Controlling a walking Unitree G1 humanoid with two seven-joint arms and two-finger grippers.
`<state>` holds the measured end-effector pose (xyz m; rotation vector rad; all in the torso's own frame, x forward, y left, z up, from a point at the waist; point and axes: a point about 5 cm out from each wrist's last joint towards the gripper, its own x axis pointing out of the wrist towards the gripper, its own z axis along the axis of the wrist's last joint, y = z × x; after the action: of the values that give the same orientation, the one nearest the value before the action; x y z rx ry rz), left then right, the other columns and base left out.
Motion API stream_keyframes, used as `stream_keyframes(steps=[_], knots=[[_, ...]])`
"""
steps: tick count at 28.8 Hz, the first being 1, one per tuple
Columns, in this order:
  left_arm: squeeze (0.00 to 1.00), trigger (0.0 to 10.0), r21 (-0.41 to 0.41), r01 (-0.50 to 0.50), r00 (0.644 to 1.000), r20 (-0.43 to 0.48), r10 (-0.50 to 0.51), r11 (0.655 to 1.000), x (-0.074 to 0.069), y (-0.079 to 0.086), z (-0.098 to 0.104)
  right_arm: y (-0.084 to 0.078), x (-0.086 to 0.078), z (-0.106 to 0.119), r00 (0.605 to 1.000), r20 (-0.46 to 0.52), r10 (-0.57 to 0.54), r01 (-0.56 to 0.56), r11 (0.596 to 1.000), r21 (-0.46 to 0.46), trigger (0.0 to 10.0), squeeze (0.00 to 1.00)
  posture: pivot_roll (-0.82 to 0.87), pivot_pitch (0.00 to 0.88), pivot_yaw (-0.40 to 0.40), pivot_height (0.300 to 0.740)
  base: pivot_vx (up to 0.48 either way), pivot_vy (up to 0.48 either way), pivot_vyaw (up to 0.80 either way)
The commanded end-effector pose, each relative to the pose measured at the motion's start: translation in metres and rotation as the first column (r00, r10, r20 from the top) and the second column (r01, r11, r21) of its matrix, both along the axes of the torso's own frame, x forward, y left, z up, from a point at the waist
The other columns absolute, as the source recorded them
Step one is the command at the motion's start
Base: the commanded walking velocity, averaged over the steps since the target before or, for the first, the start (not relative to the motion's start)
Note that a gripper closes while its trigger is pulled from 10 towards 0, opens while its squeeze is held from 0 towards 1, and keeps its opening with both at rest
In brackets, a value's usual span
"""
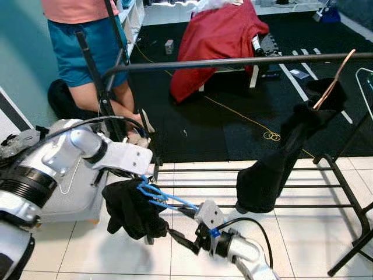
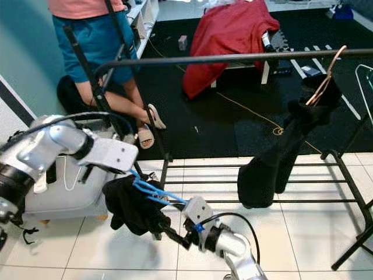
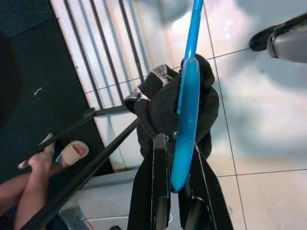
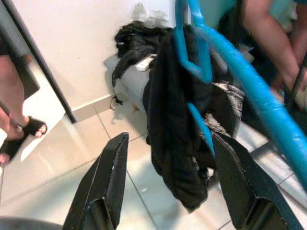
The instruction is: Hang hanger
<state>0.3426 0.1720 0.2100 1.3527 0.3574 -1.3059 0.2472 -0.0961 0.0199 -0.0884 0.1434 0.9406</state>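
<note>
Clamped on the blue hanger (image 3: 186,120), the left end effector (image 3: 173,191) held it low over the white tiled floor (image 1: 303,233), its two black fingers (image 3: 159,177) pressed against the hanger's hook end. A black garment (image 1: 131,210) hung bunched from the hanger, just in front of the clothes rack's bottom bars (image 1: 233,186). Facing it from below, the right end effector (image 4: 172,182) sat with its fingers (image 4: 108,177) spread apart on either side of the garment, gripping nothing. The rack's top rail (image 1: 233,62) ran well above the hanger. Near that rail's right end, a copper-coloured hanger (image 1: 333,81) carried another dark garment (image 1: 274,169). Behind the rack stood a person (image 1: 93,46) in blue shorts, and a red cloth (image 1: 215,35) lay draped over furniture on the dark carpet (image 1: 233,122).
</note>
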Motion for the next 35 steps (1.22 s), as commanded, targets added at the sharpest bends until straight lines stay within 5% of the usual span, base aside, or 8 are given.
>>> stream_keyframes(steps=[1, 12, 15, 20, 27, 28, 33, 35], knots=[[0.0, 0.0, 0.006, -0.096, 0.993, 0.074, 0.095, 0.995, 0.006, 0.023, 0.019, -0.03, -0.013, -0.025, 0.979, -0.089, -0.183, 0.178, 0.982, -0.062, 10.0, 0.0, -0.03, 0.094, 0.112, 0.74, 0.0, 0.0, 0.0], [0.0, 0.0, -0.008, -0.083, 0.992, 0.094, 0.083, 0.997, 0.007, 0.02, 0.023, -0.012, 0.025, 0.019, 0.963, 0.233, -0.135, 0.172, 0.975, -0.143, 10.0, 0.0, -0.02, 0.083, 0.103, 0.74, 0.0, 0.0, 0.0], [0.0, 0.0, -0.007, -0.086, 0.992, 0.091, 0.087, 0.996, 0.006, 0.021, 0.02, 0.006, 0.032, 0.072, 0.87, 0.49, -0.053, 0.051, 0.999, 0.017, 10.0, 0.0, -0.03, 0.081, 0.094, 0.74, 0.0, 0.0, 0.0], [0.0, 0.0, -0.007, -0.087, 0.992, 0.089, 0.087, 0.996, 0.007, 0.02, 0.018, 0.017, 0.031, 0.061, 0.934, 0.357, 0.02, -0.029, 0.999, 0.02, 10.0, 0.0, -0.03, 0.088, 0.091, 0.74, 0.0, 0.0, 0.0], [0.0, 0.0, -0.005, -0.084, 0.993, 0.088, 0.084, 0.996, 0.007, 0.019, 0.018, 0.004, 0.03, 0.019, 0.969, 0.215, 0.123, -0.041, 0.936, -0.35, 10.0, 0.0, -0.03, 0.089, 0.097, 0.74, 0.0, 0.0, 0.0], [0.0, 0.0, -0.003, -0.084, 0.992, 0.09, 0.084, 0.996, 0.007, 0.02, 0.018, -0.003, 0.05, 0.032, 0.968, 0.067, -0.24, 0.242, 0.97, -0.02, 10.0, 0.0, -0.03, 0.092, 0.097, 0.74, 0.0, 0.0, 0.0], [0.0, 0.0, -0.003, -0.084, 0.992, 0.095, 0.084, 0.996, 0.008, 0.019, 0.019, -0.01, 0.047, 0.034, 0.942, 0.324, -0.086, 0.19, 0.934, -0.304, 10.0, 0.0, -0.03, 0.09, 0.1, 0.74, 0.0, 0.0, 0.0], [0.0, 0.0, -0.006, -0.082, 0.992, 0.093, 0.082, 0.997, 0.008, 0.018, 0.019, -0.014, 0.055, 0.045, 0.928, 0.172, -0.33, 0.328, 0.944, 0.039, 10.0, 0.0, -0.02, 0.091, 0.095, 0.74, 0.0, 0.0, 0.0]])
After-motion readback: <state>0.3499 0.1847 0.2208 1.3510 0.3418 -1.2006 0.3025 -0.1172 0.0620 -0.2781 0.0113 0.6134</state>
